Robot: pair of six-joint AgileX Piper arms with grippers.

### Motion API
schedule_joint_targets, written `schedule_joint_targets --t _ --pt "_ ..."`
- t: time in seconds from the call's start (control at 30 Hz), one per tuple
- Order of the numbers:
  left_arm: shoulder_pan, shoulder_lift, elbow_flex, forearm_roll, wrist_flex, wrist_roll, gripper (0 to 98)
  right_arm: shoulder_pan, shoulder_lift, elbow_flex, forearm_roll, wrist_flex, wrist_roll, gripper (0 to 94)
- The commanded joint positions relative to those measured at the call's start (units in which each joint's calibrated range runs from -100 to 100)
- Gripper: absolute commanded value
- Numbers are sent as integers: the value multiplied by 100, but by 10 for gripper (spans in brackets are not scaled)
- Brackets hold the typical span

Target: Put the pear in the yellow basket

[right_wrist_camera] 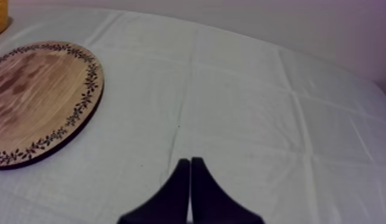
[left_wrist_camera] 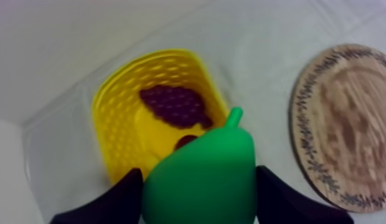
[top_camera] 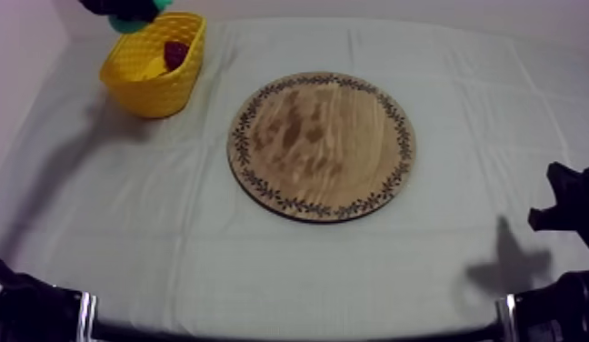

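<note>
Cloth (top_camera: 171, 236), one board (top_camera: 322, 145), one basket (top_camera: 153, 98), one pear (left_wrist_camera: 201, 179)

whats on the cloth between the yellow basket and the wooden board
Nothing: in the top view the cloth between the yellow basket and the wooden board is bare, and the left wrist view agrees.

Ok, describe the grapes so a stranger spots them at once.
Find the yellow basket beside the wooden board. Inside it, below the green pear held by the left tool, lies the bunch of grapes. It is the only dark purple, knobbly cluster.
</note>
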Motion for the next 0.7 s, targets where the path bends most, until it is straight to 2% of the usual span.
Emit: schedule_joint_targets --t 0.0,0.23,0.67 --pt "-228 140 -10 -55 -192 52 576 1 1 5 1 8 2 5" --pt "-423 753 -66 -98 -482 215 563 2 1 5 1 8 1 5" --pt "-297 2552 -1200 -98 -621 520 554 1 1 5 1 8 2 5"
